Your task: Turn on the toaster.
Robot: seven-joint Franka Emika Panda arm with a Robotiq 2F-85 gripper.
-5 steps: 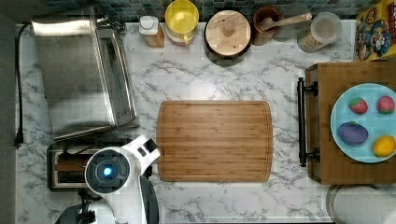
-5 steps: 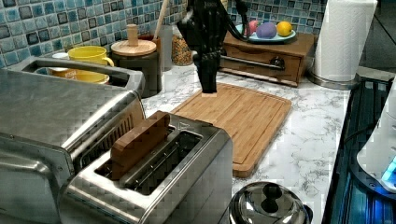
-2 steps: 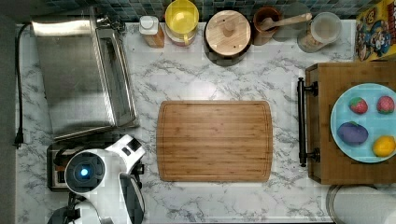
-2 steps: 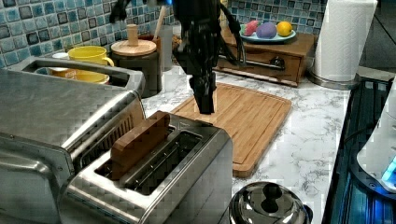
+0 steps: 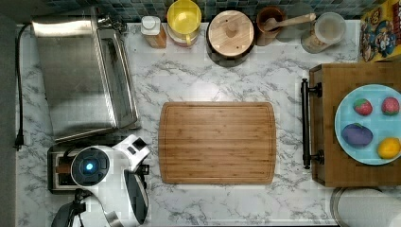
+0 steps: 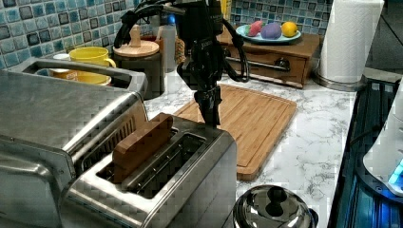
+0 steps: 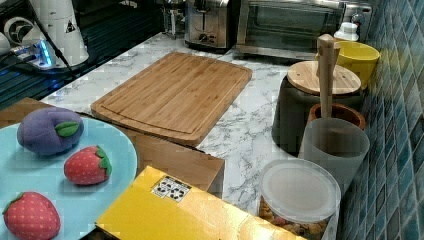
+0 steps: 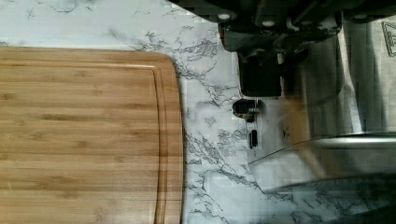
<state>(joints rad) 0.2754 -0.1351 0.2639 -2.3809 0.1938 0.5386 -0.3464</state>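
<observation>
The toaster point(image 6: 161, 185) is a small brushed-steel box in the near foreground of the left view, with a brown slice point(image 6: 141, 145) standing in one slot. In the top view the white arm point(image 5: 91, 166) covers most of the toaster point(image 5: 56, 166). My gripper point(image 6: 212, 118) points straight down at the toaster's end that faces the cutting board, its fingers together. In the wrist view the black fingers point(image 8: 259, 77) sit just beside a small black lever knob point(image 8: 246, 107) on the toaster's end point(image 8: 322, 107). The toaster point(image 7: 207, 22) stands far back in the right view.
A large steel oven-like box point(image 5: 80, 75) stands right beside the toaster. A bamboo cutting board point(image 5: 217, 142) lies mid-counter. A shiny lidded pot point(image 6: 273, 209) sits by the toaster. Jars and a yellow mug point(image 5: 184, 19) line the back wall; a wooden tray point(image 5: 326, 85) holds a plate of toy fruit.
The arm came down, so the fingers now hang at the toaster's end.
</observation>
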